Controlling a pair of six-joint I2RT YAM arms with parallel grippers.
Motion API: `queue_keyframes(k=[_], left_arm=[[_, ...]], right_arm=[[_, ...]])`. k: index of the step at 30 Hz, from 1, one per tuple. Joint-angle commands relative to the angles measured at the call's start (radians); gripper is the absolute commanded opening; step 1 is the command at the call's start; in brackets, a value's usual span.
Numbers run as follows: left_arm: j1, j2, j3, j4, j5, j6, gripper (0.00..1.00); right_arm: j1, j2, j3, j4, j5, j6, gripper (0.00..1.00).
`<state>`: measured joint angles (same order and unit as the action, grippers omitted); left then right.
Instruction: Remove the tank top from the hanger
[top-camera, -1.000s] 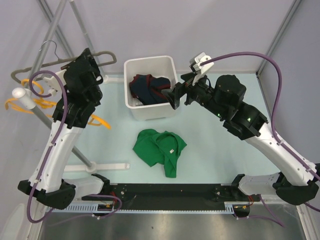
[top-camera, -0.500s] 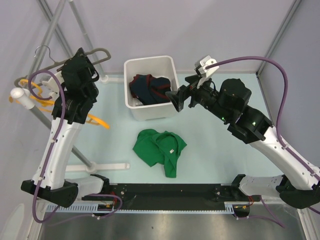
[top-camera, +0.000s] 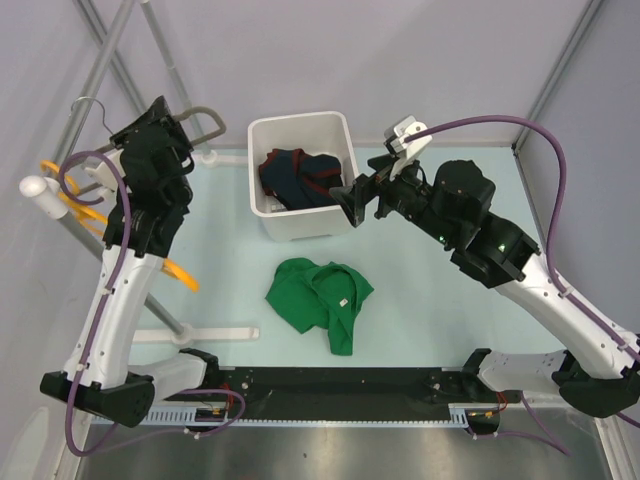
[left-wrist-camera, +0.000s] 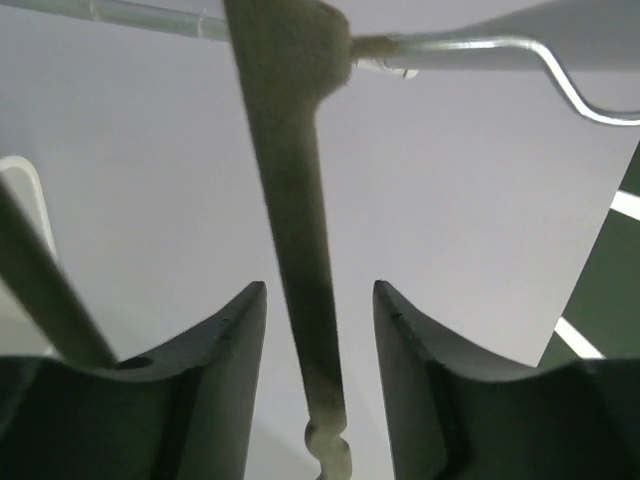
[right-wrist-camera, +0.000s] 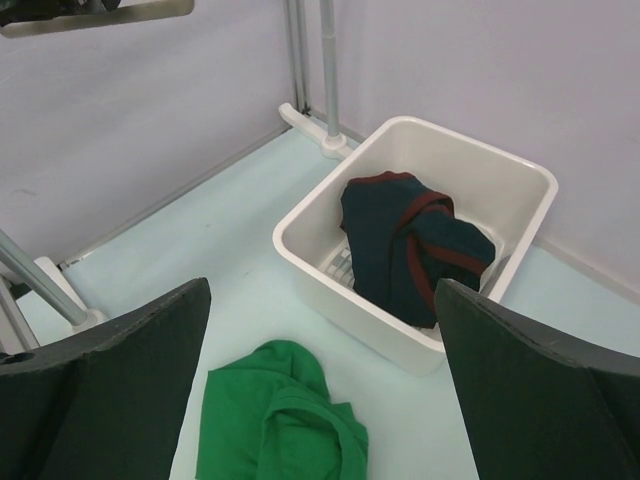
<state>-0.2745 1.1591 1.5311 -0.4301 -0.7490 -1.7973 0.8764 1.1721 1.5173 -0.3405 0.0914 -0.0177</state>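
Top view: tank top (top-camera: 318, 300) lay crumpled on the table (top-camera: 440, 310), off the hanger (top-camera: 205, 113); left gripper (top-camera: 168, 120) was raised at the hanger, right gripper (top-camera: 350, 203) beside the white bin (top-camera: 300, 226). Left wrist: jaws part-open, hanger arm between them, gap on both sides. Right wrist: jaws wide apart, holding nothing; tank top on the table below.

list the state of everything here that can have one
left end effector: open, fingers either side of the thin grey-beige hanger, gaps showing
thin grey-beige hanger: bare, no cloth on it
bright green tank top: off the hanger, crumpled on the table
right end effector: open, empty
white plastic bin: upright, holding clothes
dark navy red-striped garment: bunched in the bin
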Motion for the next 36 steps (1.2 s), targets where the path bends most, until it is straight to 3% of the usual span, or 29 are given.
queue_keyframes(k=[1,8,10,17,19,27,36], left_arm=[[0.006,-0.018,0.027,0.048,0.043,0.145,0.61],[0.000,-0.033,0.018,0.030,0.083,0.268,0.74],[-0.021,-0.041,0.003,0.021,0.083,0.285,0.85],[-0.114,-0.055,-0.002,-0.012,-0.001,0.412,0.88],[-0.144,-0.058,-0.014,-0.010,-0.022,0.432,0.97],[-0.238,-0.067,0.011,-0.055,-0.131,0.532,0.99],[-0.308,-0.073,0.067,-0.076,-0.291,0.783,0.99]], right_arm=[[-0.002,-0.017,-0.008,0.055,0.002,0.012,1.00],[-0.002,-0.011,-0.025,0.072,-0.009,0.013,1.00],[-0.002,-0.011,-0.035,0.081,-0.010,0.033,1.00],[-0.002,-0.022,-0.062,0.093,-0.005,0.044,1.00],[-0.002,-0.028,-0.074,0.098,-0.001,0.045,1.00],[-0.005,-0.051,-0.086,0.092,0.002,0.045,1.00],[-0.010,-0.069,-0.104,0.100,-0.002,0.050,1.00]])
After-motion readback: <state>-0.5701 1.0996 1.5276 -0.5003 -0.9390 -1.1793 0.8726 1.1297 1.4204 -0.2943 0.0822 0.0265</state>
